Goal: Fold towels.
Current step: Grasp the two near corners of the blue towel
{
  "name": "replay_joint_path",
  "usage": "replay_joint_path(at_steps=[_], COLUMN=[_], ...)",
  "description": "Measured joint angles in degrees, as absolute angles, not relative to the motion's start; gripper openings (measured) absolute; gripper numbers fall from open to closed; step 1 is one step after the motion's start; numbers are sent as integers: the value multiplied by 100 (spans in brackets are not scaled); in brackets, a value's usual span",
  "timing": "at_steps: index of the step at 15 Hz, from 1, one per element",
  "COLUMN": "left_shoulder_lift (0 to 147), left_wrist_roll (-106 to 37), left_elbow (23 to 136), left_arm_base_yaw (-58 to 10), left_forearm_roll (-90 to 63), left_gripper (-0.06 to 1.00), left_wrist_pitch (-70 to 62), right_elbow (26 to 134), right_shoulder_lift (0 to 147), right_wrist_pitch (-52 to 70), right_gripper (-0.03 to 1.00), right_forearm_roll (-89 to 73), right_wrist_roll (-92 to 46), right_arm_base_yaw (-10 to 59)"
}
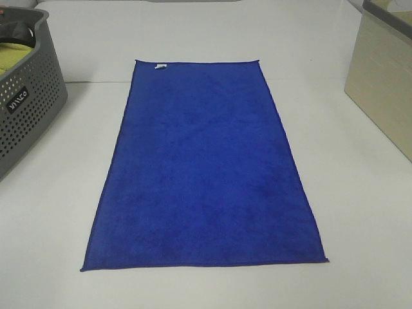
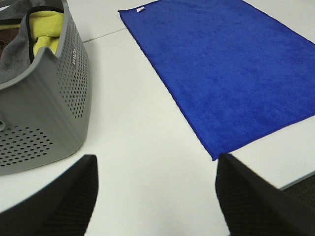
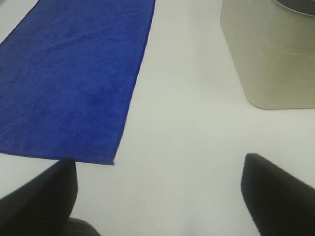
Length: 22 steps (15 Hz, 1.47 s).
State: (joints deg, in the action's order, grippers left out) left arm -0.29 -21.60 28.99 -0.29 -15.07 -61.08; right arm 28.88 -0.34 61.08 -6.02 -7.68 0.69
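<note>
The royal-blue towel [image 1: 203, 167] lies flat and fully spread on the white table, long side running away from me. Its small white tag [image 1: 159, 66] is at the far left corner. Neither gripper shows in the exterior high view. In the left wrist view the left gripper [image 2: 155, 196] is open and empty over bare table, short of the towel's [image 2: 226, 69] near left corner. In the right wrist view the right gripper [image 3: 160, 194] is open and empty over bare table, just off the towel's [image 3: 69, 78] near right corner.
A grey perforated basket [image 1: 26, 109] stands at the left, holding a yellow-green cloth [image 2: 47, 32] and grey fabric. A beige bin [image 1: 383, 77] stands at the right. The table's front edge [image 2: 300, 179] shows in the left wrist view.
</note>
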Motion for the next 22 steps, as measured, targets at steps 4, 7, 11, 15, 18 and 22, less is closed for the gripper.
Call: replay_joint_path(at_steps=[4,7,11,15,18,22], left_shoulder_lift=[-29,-29,-29,-29,-29,-29], left_wrist_roll=[-2160,-2160,-2160,-2160,-2160,-2160], left_elbow=[2899,2899,2899,2899,2899,2899], left_arm_base_yaw=[-29,-29,-29,-29,-29,-29], left_forearm_roll=[-1507,-1507,-1507,-1507,-1507,-1507], left_gripper=[65,65,65,65,65,65], left_wrist_pitch=[-6108,-6108,-6108,-6108,-6108,-6108], right_elbow=[2888,2888,2888,2888,2888,2888], right_shoulder_lift=[-34,-34,-34,-34,-34,-34], right_wrist_pitch=[6108,6108,6108,6108,6108,6108], right_gripper=[85,85,85,85,85,85], right_forearm_roll=[-602,-602,-602,-602,-602,-602], right_wrist_roll=[-768,-768,-768,-768,-768,-768], right_arm_base_yaw=[69,69,69,69,69,69])
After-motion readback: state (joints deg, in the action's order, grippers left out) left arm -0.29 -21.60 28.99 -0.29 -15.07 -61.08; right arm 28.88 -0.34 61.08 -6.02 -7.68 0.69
